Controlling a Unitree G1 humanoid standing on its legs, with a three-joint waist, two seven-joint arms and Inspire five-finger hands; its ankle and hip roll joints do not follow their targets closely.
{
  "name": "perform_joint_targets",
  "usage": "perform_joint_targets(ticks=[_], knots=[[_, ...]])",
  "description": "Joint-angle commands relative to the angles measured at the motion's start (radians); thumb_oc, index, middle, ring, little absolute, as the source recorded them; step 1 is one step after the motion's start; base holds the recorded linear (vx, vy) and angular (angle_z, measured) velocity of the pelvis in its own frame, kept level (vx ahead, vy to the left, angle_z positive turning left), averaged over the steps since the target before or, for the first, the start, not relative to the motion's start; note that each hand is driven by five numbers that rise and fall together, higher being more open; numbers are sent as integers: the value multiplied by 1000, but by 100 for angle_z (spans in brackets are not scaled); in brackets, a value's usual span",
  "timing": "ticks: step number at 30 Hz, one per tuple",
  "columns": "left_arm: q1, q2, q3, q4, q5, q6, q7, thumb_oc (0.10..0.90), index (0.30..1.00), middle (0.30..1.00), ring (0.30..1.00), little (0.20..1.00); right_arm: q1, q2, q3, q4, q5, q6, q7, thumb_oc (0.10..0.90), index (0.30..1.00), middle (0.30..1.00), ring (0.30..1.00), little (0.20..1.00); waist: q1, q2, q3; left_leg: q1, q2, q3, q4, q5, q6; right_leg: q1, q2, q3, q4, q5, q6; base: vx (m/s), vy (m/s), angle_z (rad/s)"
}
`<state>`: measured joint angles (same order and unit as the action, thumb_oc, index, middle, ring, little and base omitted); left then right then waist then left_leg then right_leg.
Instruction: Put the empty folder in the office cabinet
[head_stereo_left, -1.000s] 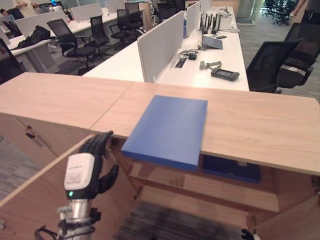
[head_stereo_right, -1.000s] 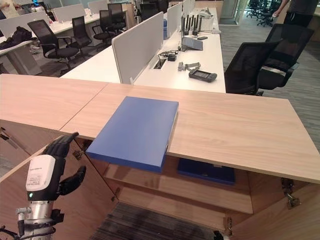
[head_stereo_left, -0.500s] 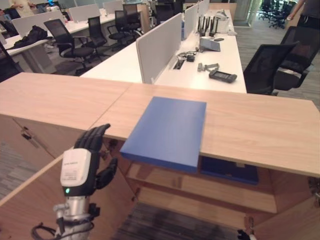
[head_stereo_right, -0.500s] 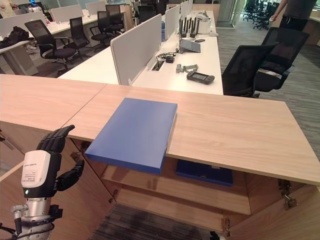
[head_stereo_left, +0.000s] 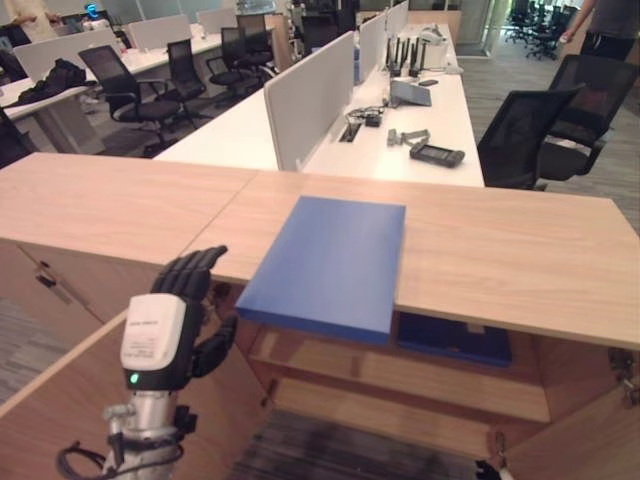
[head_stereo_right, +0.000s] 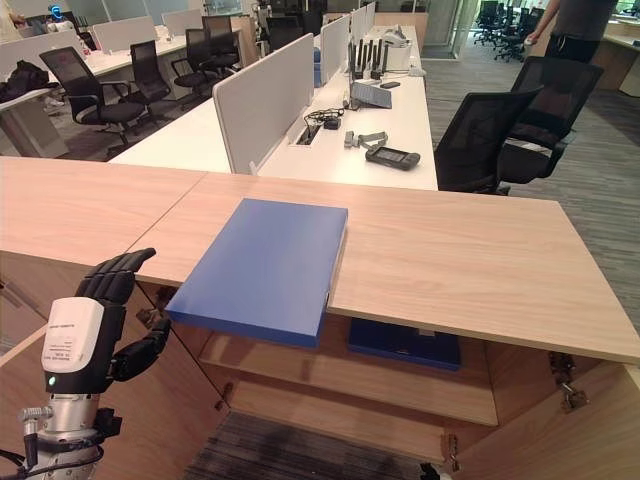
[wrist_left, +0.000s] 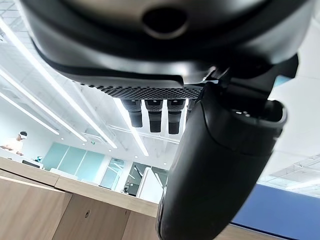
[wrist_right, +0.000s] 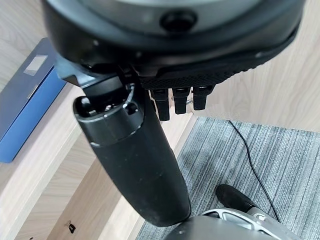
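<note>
A blue folder lies flat on the wooden cabinet top, its near end sticking out over the front edge above the open cabinet. My left hand is raised at the lower left, beside the open left door, close to the folder's left edge; its fingers are relaxed and hold nothing. The left wrist view looks past the left hand to the folder's edge. My right hand hangs low by the cabinet with straight fingers and nothing in it.
A second blue folder lies on the inner shelf. The cabinet doors stand open on both sides. Behind are white desks with devices and black chairs. A person stands far right.
The view has shifted a little. My left hand has risen slightly near the cabinet door's edge. The folder has not moved.
</note>
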<state>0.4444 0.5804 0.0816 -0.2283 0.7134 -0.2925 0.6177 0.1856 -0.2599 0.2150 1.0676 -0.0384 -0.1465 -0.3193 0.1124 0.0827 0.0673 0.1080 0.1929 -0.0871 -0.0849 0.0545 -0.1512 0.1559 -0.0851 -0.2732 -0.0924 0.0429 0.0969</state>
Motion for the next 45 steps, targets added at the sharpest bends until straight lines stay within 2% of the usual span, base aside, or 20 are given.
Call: perform_joint_targets(ticks=[1,20,45], knots=[[-93,74,57,-111,-27,-53,20,800,900,900,900,900,-59,-4,15,-45,0,-36,-22,800,900,900,900,900,-6,-20,-15,-34,54,-5,-2,44,-69,11,-37,29,41,-85,68,12,-3,-3],[-125,86,0,-116,-50,-62,-30,800,900,900,900,900,-59,4,1,-21,32,-36,-25,800,900,900,900,900,-34,-19,-18,-16,60,7,-2,36,-64,14,-36,48,46,-88,67,4,0,-3],[-161,97,-67,-114,-70,-67,-78,800,900,900,900,900,-69,18,2,17,40,-27,-29,800,900,900,900,900,-47,-14,-19,-6,60,18,-2,39,-58,11,-42,57,52,-78,67,2,-1,-2]])
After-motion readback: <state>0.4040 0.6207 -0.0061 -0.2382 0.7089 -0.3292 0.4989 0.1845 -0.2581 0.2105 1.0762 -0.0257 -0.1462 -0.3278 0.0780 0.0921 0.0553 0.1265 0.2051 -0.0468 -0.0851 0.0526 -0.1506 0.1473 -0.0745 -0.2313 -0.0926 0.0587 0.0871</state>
